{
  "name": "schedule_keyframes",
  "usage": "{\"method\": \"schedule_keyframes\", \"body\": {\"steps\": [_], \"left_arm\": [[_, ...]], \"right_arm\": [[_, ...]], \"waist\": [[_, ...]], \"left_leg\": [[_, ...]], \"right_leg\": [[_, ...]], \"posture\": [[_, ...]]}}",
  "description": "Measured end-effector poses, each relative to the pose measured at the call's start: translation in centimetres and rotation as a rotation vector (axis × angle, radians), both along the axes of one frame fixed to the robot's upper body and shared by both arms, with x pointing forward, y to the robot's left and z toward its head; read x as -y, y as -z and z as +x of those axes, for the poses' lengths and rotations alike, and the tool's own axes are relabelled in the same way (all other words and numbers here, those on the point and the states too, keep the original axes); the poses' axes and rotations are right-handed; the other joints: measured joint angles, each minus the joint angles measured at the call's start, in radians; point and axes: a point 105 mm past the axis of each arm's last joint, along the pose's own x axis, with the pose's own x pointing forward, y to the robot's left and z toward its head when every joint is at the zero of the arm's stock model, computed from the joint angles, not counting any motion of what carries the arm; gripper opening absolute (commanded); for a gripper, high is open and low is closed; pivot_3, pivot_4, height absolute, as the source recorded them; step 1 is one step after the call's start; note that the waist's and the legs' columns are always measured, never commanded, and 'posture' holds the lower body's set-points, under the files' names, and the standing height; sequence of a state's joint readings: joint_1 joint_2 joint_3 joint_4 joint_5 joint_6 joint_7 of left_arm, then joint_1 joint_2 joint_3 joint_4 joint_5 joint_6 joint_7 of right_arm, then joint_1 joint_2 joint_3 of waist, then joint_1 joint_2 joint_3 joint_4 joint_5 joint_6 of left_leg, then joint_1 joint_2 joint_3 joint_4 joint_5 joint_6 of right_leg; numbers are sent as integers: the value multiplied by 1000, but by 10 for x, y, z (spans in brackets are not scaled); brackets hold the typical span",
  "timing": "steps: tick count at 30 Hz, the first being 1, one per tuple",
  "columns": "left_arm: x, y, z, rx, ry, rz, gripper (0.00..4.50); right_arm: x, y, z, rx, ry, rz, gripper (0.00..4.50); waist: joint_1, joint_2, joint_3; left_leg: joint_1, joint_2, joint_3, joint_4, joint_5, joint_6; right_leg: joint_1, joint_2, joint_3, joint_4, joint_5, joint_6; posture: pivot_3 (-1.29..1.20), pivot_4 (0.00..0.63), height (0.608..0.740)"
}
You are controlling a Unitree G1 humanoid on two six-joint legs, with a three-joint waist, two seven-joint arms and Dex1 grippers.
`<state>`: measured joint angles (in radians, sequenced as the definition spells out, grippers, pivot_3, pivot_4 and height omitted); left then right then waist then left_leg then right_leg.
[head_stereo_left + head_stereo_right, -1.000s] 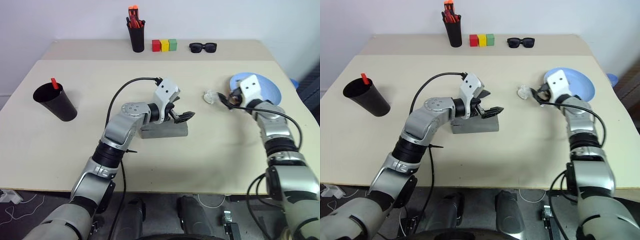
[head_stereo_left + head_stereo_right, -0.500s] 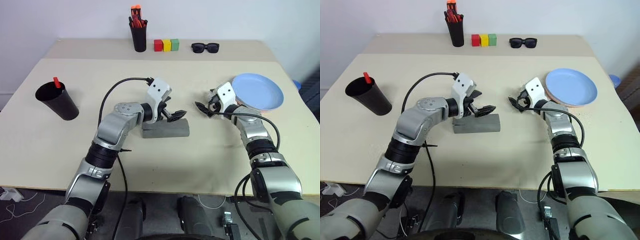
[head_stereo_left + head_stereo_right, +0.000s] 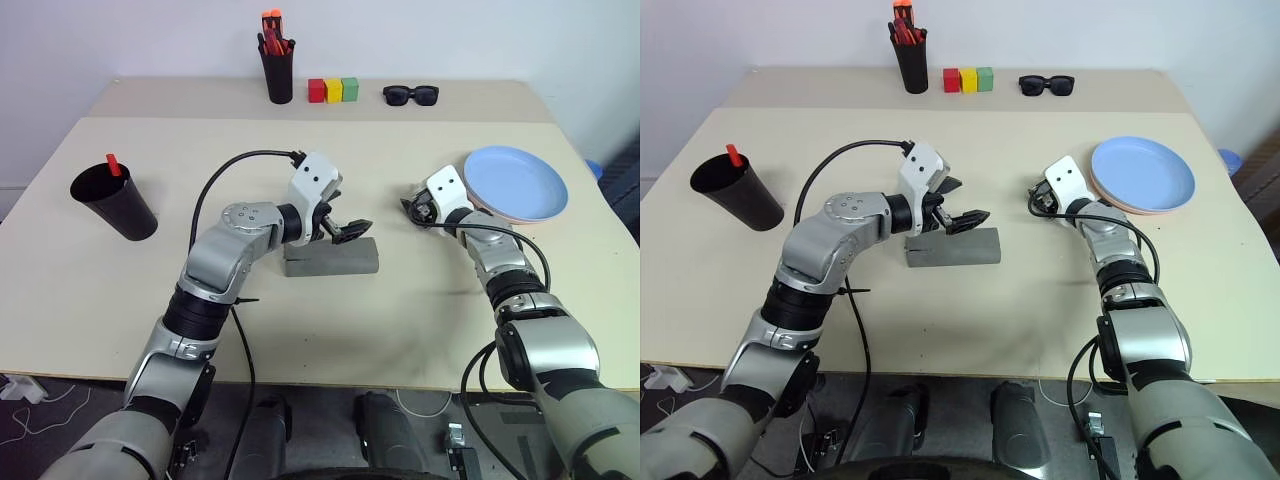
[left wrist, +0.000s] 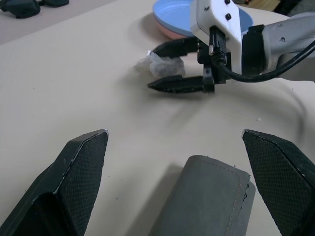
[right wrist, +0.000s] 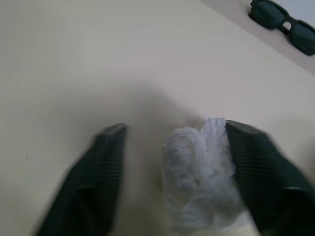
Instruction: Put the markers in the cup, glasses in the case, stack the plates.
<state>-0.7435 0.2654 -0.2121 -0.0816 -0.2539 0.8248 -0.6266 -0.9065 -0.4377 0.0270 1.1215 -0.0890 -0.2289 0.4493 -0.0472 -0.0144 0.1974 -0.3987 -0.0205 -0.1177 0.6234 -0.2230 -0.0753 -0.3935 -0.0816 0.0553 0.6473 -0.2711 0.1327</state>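
Note:
The black cup point(image 3: 112, 203) stands at the left with a red marker point(image 3: 111, 164) sticking out of it. The grey case point(image 3: 331, 258) lies closed mid-table, and my left gripper point(image 3: 350, 223) hovers open just above its top edge. The light blue plate point(image 3: 515, 182) rests on the salmon pink plate point(image 3: 1122, 206) at the right. Left of the plates, my right gripper point(image 3: 411, 208) sits low over a crumpled white wad point(image 5: 199, 172); its fingers stand on either side, one touching the wad. The glasses are at the back.
At the back stand a black pen holder point(image 3: 278, 72) with orange-capped pens, red, yellow and green blocks point(image 3: 331, 90), and black sunglasses point(image 3: 408, 95). The left arm's cable point(image 3: 215, 185) arcs over the table. A table seam point(image 3: 150, 119) runs across the back.
My right gripper has come down to the white wad and its fingers have narrowed around it. The left gripper stays over the case. The camera shifted early on.

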Motion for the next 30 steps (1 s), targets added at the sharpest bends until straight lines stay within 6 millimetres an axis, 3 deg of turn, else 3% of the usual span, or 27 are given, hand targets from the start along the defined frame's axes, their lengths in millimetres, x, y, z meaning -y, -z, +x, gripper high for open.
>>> {"method": "schedule_keyframes", "body": {"steps": [2,9,14,22,27,30], "left_arm": [[0,0,0,-1,0,0,4500],[2,0,-1,-5,11,-9,4500],[4,11,-8,-42,46,-20,4500],[9,8,-10,-19,84,-39,4500],[23,6,-13,-15,146,-44,4500],[31,2,-20,5,224,-30,4500]], "right_arm": [[0,0,0,1,0,-8,45],[3,-1,1,11,12,-42,45],[10,-16,1,80,22,-37,45],[43,-58,-3,239,110,-21,45],[75,-69,-7,267,214,-58,45],[97,-63,-11,237,283,-83,45]], "waist": [[-1,0,0],[0,0,0],[-1,0,0],[1,0,0],[2,0,0],[2,0,0]], "left_leg": [[0,0,0,0,0,0],[0,0,0,0,0,0],[0,0,0,-1,0,0],[0,0,0,-1,0,0],[0,0,0,-1,0,0],[0,0,0,-1,0,0]], "right_leg": [[0,0,0,0,0,0],[0,0,0,0,0,0],[0,0,0,0,0,0],[0,0,0,-1,0,0],[0,0,0,-1,0,0],[0,0,0,-2,0,0]], "posture": [[0,150,740],[0,150,740],[0,150,740],[0,150,740],[0,150,740],[0,150,740]]}}
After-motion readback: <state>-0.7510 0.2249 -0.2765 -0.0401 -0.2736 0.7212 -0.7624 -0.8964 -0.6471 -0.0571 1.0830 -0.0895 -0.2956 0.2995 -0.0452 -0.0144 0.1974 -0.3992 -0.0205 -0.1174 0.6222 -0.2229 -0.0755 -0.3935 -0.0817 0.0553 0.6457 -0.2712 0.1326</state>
